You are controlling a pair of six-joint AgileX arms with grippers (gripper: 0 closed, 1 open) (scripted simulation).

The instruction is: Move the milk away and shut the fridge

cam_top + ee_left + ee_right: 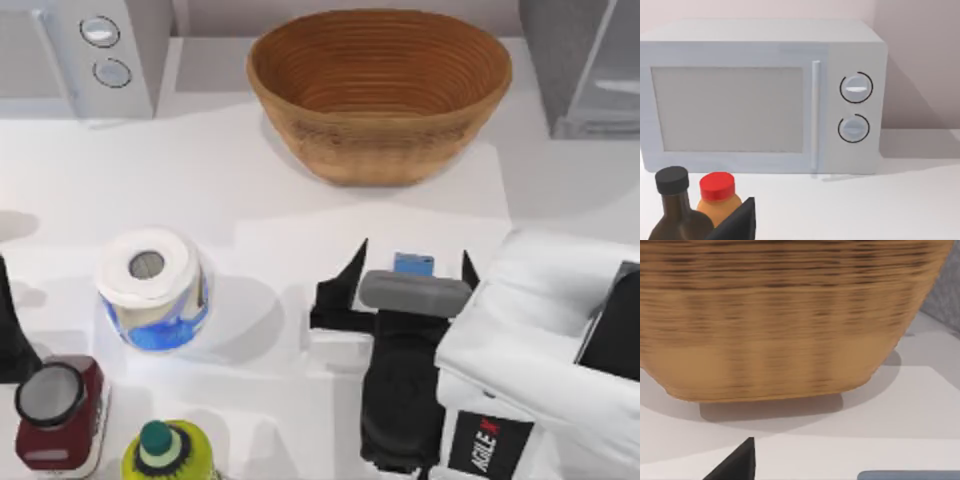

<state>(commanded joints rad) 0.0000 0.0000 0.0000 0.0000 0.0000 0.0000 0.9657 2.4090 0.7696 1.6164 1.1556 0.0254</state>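
The milk [413,264], a small blue carton, stands on the table in front of the basket. My right gripper [412,268] is open, one dark finger on each side of the carton with a gap to both. In the right wrist view one fingertip [735,462] shows, and the milk's top [910,475] lies at the frame's edge. The fridge [585,65] is the grey box at the back right corner, with a paler door panel [615,75]. My left arm [8,335] is parked at the table's left edge, and its fingertip [735,222] sits far off centre.
A wicker basket [380,90] stands at the back centre, just beyond the milk. A microwave with two knobs [95,50] is at the back left. A paper roll [150,290], a red jar [55,410] and a green bottle [165,450] crowd the front left.
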